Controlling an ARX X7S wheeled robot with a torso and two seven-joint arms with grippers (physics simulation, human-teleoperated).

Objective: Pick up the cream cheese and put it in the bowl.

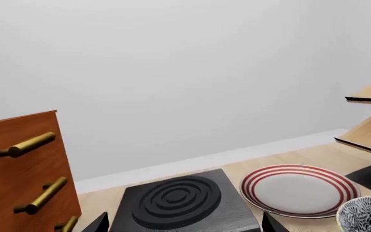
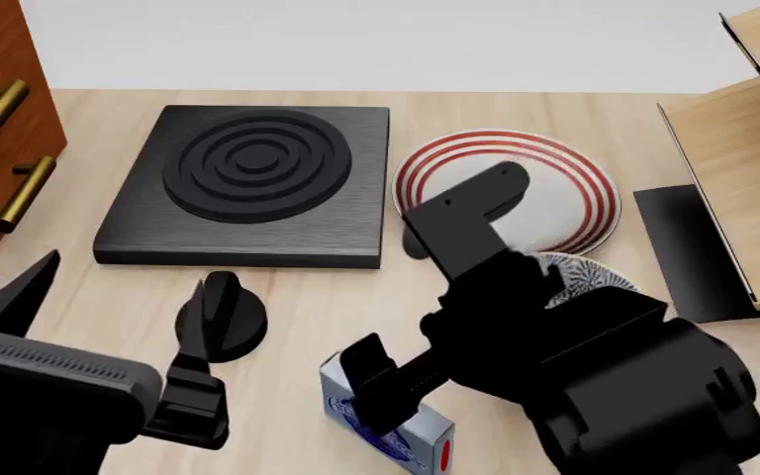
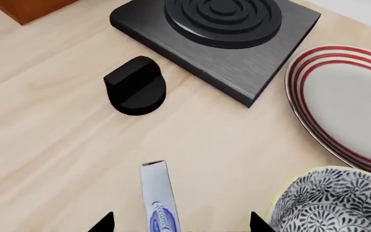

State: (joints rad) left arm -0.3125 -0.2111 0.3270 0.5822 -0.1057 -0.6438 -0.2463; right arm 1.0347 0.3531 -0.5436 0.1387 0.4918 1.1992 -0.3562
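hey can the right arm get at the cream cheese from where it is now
Probably yes. The right gripper hangs directly over the cream cheese, jaws open with the box lying between the fingertips in the right wrist view. Nothing sits between them; the bowl stands apart to one side.

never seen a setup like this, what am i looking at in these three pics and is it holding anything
It's a simulated two-armed robot at a wooden table. One picture looks down from its head; the other two come from cameras by each claw. On the table lie a black burner slab, a black knob, a red-striped plate, a patterned bowl and a cream cheese box. The right claw hangs open over the box, not gripping yet. The left claw is open and empty.
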